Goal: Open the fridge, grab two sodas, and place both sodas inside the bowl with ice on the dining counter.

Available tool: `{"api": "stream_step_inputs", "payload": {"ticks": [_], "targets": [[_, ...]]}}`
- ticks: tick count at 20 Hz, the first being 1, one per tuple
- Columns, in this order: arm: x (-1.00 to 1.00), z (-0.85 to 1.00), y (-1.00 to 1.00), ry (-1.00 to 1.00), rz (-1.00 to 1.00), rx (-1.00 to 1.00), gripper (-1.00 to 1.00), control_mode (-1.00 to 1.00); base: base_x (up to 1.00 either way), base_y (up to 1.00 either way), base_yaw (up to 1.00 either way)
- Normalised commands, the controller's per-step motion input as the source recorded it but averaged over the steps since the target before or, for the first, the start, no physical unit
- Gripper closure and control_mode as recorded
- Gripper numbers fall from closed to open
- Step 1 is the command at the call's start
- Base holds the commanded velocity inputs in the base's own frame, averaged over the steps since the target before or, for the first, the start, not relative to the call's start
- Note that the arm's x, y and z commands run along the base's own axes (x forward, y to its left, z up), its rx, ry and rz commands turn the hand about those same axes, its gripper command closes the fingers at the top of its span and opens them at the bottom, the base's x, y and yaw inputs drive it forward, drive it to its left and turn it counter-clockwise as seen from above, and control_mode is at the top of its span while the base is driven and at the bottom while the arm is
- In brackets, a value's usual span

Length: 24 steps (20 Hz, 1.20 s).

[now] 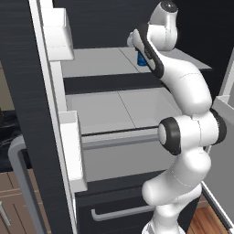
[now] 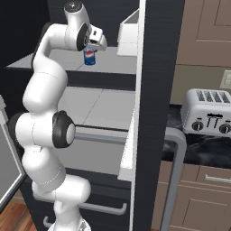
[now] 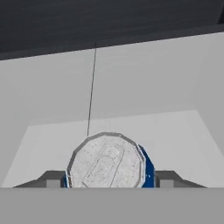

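Blue can (image 3: 107, 162) between gripper (image 3: 106, 179) fingertips (upright)

The can (image 2: 90, 57) stands on the fridge's upper shelf (image 2: 113, 63), between the fingers (image 3: 52, 179).

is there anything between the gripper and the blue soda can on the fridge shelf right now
Nothing visible. In the hand view the gripper already straddles the blue can, one finger tip on each side of its silver top. The right base view shows the same can upright on the light grey shelf right under the hand.
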Motion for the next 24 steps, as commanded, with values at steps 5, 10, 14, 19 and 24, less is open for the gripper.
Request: {"api": "stream_step_inputs", "payload": {"ticks": [5, 10, 14, 19, 24], "targets": [[0.00, 0.00, 0.00, 0.00, 0.00, 0.00, 1.00, -1.00, 0.00, 0.00, 0.00], [0.00, 0.00, 0.01, 0.00, 0.00, 0.00, 1.00, -1.00, 0.00, 0.00, 0.00], [-0.15, 0.00, 0.03, -0.04, 0.00, 0.00, 1.00, -1.00, 0.00, 0.00, 0.00], [-0.44, 0.00, 0.02, -0.10, 0.00, 0.00, 1.00, -1.00, 0.00, 0.00, 0.00], [-0.49, 0.16, 0.00, -0.02, 0.00, 0.02, 1.00, -1.00, 0.00, 0.00, 0.00]]}}
